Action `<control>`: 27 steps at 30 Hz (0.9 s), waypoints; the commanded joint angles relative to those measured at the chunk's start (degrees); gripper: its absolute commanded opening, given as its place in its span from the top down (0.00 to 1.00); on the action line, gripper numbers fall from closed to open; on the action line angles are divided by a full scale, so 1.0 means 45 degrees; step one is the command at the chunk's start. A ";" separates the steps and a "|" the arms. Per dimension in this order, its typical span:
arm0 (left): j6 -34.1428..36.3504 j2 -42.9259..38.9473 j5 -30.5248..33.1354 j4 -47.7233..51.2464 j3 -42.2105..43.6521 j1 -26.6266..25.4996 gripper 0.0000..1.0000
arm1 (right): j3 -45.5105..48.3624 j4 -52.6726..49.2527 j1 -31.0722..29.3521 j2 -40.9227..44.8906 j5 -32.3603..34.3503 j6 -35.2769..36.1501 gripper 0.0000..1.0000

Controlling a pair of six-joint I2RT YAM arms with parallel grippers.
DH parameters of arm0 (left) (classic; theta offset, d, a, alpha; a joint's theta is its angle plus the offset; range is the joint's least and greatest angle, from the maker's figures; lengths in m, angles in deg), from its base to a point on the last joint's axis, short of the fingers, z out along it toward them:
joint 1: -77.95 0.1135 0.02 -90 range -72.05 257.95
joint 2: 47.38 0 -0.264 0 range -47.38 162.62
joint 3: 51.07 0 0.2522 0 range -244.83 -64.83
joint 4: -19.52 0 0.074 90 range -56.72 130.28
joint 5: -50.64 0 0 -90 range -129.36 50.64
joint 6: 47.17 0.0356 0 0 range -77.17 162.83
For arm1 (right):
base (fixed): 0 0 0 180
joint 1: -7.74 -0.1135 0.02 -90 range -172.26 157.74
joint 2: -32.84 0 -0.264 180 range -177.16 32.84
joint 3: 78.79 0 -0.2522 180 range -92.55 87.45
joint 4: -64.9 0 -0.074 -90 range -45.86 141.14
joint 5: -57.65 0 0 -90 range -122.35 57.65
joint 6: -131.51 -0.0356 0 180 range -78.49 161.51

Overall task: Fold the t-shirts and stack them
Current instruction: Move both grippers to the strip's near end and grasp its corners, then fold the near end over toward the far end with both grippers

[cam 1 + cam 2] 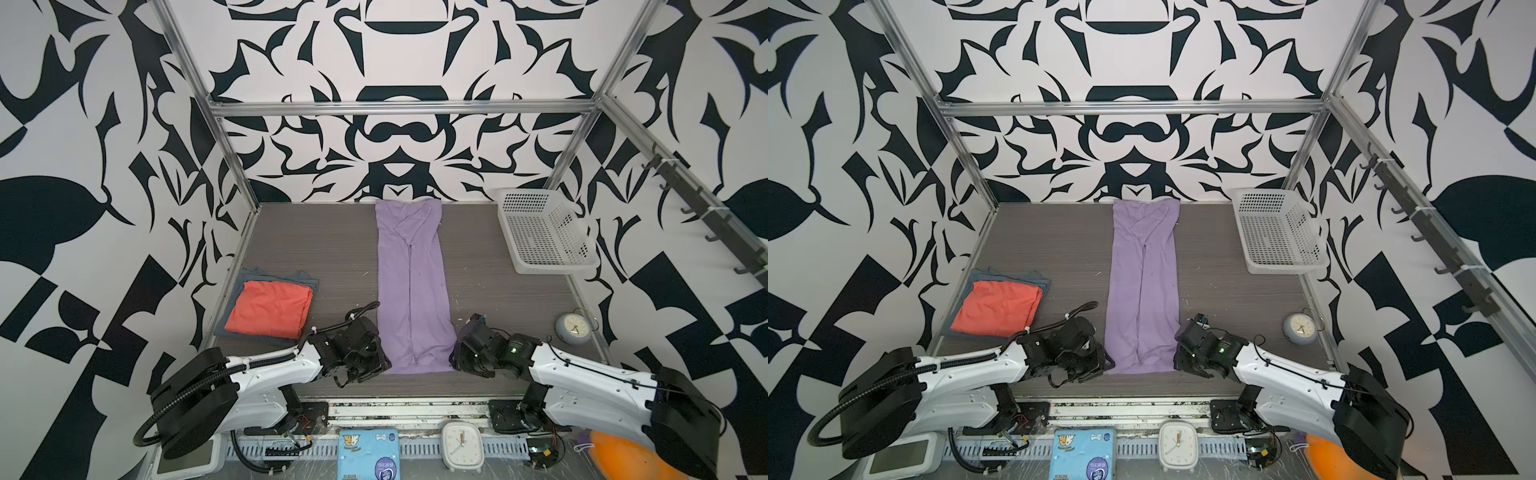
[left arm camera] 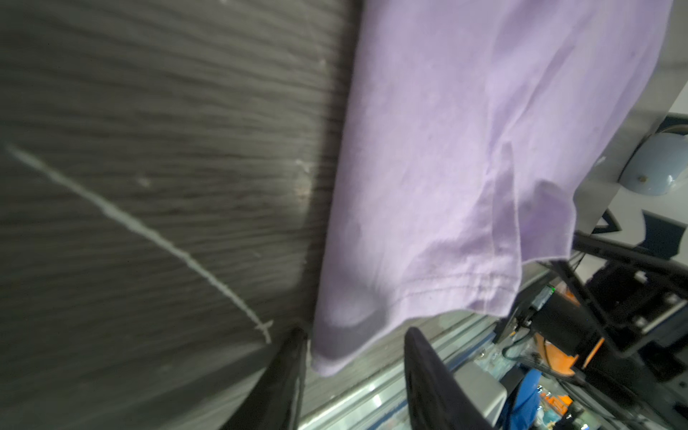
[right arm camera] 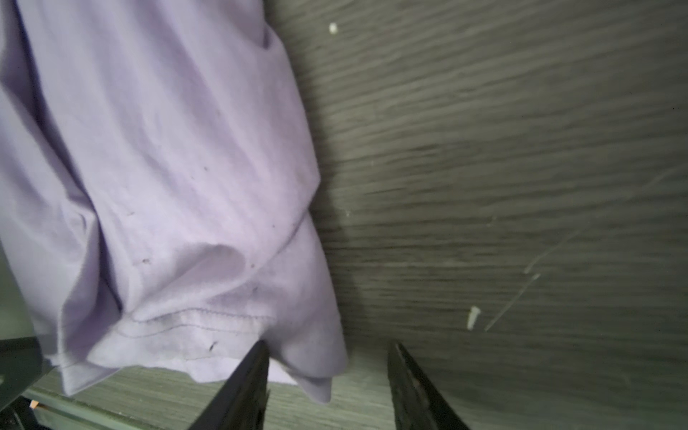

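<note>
Centre of tabletop [image 1: 324,245]: lavender shirt [image 1: 411,291] lies as a narrow strip. Its long axis runs from the near edge straight to the back wall, hem end nearest the arms. The left gripper [image 1: 380,368] sits at the hem's left corner and the right gripper [image 1: 457,359] at its right corner. Each arm is on its own side, equally close. Wrist views: both sets of jaws stand apart with a hem corner between them, cloth not yet pinched. The coral-red shirt [image 1: 270,309] is folded and stacked on the grey-blue shirt [image 1: 309,277], well left of the strip. Judgement: the next fold likely carries the hem along the strip's length, toward the far end.
</note>
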 commanded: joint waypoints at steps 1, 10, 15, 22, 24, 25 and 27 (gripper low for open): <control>-0.0099 0.0159 0.0627 0.0309 0.0274 -0.0081 0.64 | 0.0087 0.0317 -0.0092 0.0125 0.0325 -0.0387 0.47; 0.0633 0.0532 0.0971 0.0566 -0.0454 -0.0094 0.91 | -0.0121 0.1203 -0.0169 -0.0050 0.0410 -0.0231 0.84; 0.0510 0.0179 0.0804 0.0603 -0.0271 -0.0133 1.00 | -0.0263 0.1011 -0.0535 0.0072 0.0499 -0.0214 0.99; 0.0197 -0.0881 0.0858 0.1204 -0.0284 -0.0886 1.00 | -0.0699 0.0134 -0.2312 0.0404 0.1388 -0.1169 1.00; 0.0343 -0.1350 0.1154 0.1897 -0.0666 -0.1052 1.00 | -0.1240 -0.0534 -0.2817 0.0576 0.2005 -0.1252 1.00; 0.0427 -0.1563 0.1302 0.2156 -0.0845 -0.1052 1.00 | -0.1474 -0.0828 -0.2919 0.0618 0.2207 -0.1227 1.00; 0.0606 -0.1942 0.1582 0.2467 -0.1215 -0.1053 1.00 | -0.2146 -0.1240 -0.3055 0.0663 0.3052 -0.0981 1.00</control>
